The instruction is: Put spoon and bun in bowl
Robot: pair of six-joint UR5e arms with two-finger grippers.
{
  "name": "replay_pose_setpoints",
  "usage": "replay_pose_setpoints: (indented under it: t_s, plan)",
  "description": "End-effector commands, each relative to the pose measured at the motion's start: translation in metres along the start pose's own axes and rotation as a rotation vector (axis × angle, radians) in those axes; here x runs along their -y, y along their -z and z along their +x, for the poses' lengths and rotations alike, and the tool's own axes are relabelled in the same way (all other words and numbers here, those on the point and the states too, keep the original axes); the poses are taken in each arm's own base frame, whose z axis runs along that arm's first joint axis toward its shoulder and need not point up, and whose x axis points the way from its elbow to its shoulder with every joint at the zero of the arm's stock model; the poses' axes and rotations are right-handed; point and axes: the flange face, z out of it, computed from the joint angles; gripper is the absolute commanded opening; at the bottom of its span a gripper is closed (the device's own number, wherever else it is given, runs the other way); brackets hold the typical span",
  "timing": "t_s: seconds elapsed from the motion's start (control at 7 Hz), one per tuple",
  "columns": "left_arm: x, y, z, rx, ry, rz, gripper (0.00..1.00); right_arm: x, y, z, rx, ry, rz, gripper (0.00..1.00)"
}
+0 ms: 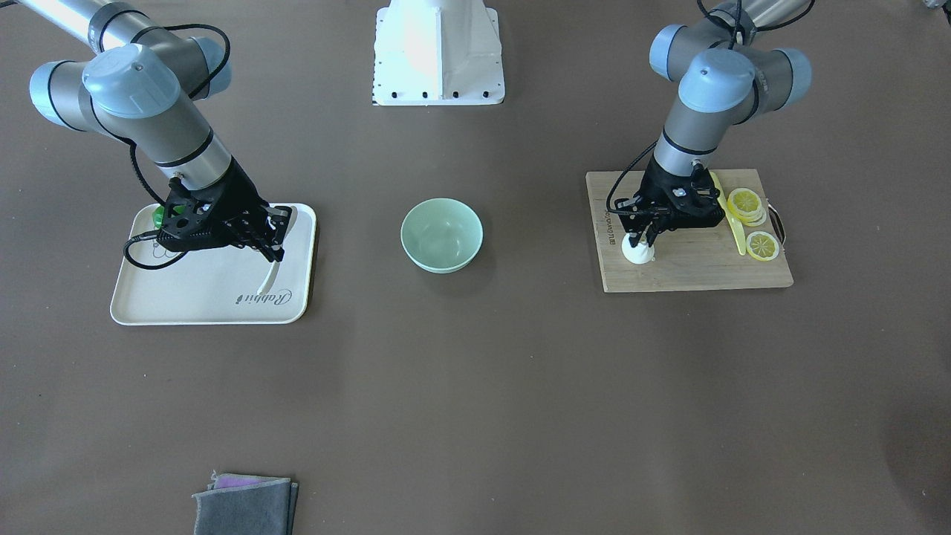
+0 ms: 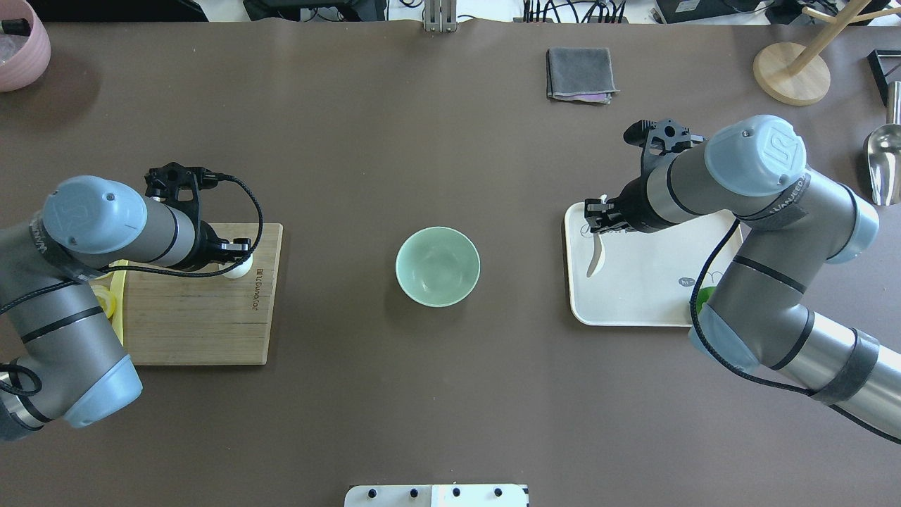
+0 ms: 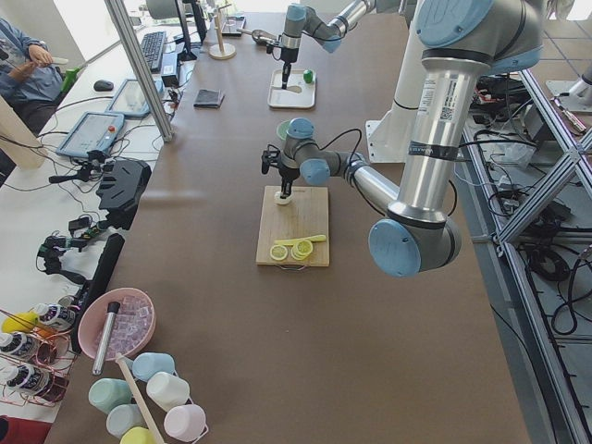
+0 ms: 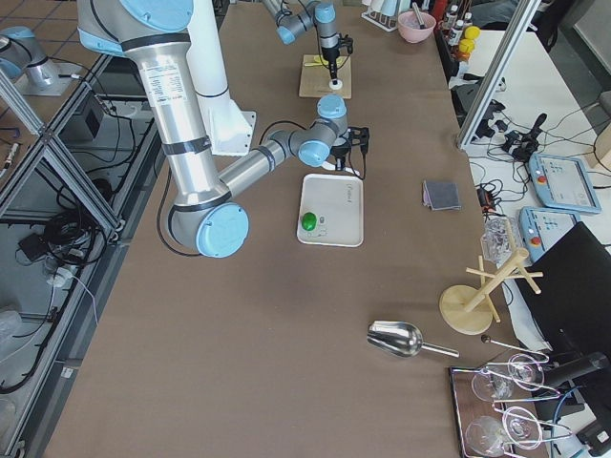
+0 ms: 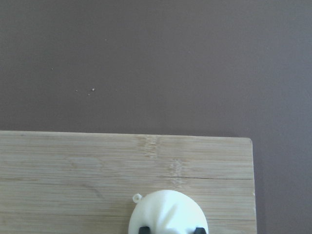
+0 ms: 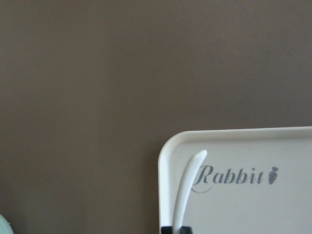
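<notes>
The mint-green bowl (image 1: 441, 234) stands empty at the table's middle and also shows in the overhead view (image 2: 437, 266). The white bun (image 1: 635, 255) sits on the wooden cutting board (image 1: 698, 271). My left gripper (image 1: 645, 241) is down on the bun, and its fingertips (image 5: 144, 229) press the bun (image 5: 168, 212) from both sides. The white spoon (image 1: 266, 282) is held above the cream tray (image 1: 208, 301). My right gripper (image 1: 273, 253) is shut on the spoon's handle (image 6: 187, 180). The scoop is hidden under the gripper.
Lemon slices (image 1: 747, 204) and a pale-yellow knife (image 1: 735, 230) lie on the board beside the bun. A green item (image 1: 158, 215) sits on the tray's far corner. A grey folded cloth (image 1: 245, 505) lies at the operators' edge. The robot base (image 1: 438, 52) is behind the bowl.
</notes>
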Motion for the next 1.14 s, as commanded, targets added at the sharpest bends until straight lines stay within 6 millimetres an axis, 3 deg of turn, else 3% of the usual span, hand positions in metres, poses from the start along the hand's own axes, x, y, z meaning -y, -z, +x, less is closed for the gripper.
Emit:
replay_pose_setpoints:
  t_s: [0.0, 0.14, 0.43, 0.57, 0.71, 0.86, 1.0]
  plan:
    - [0.021, 0.046, 0.085, -0.149, 0.015, 0.046, 0.00, 0.003, 0.012, -0.047, 0.066, -0.076, 0.010, 0.00]
    - [0.017, 0.060, 0.134, -0.219, 0.075, 0.039, 0.00, -0.004, 0.016, -0.075, 0.102, -0.110, 0.006, 0.00]
    - [0.000, 0.069, 0.198, -0.291, 0.114, 0.007, 0.00, -0.037, 0.002, -0.139, 0.135, -0.118, 0.034, 0.00]
    - [-0.004, 0.063, 0.224, -0.299, 0.136, -0.006, 0.00, -0.042, 0.000, -0.162, 0.104, -0.123, 0.037, 0.00]
    - [-0.021, 0.054, 0.237, -0.291, 0.123, 0.006, 0.09, -0.047, -0.003, -0.168, 0.096, -0.121, 0.037, 0.00]
    - [-0.032, 0.051, 0.248, -0.296, 0.110, 0.013, 0.83, -0.048, -0.012, -0.166, 0.080, -0.122, 0.046, 0.84]
    - [-0.033, 0.050, 0.256, -0.298, 0.106, 0.010, 0.98, -0.046, -0.015, -0.164, 0.076, -0.122, 0.052, 1.00]
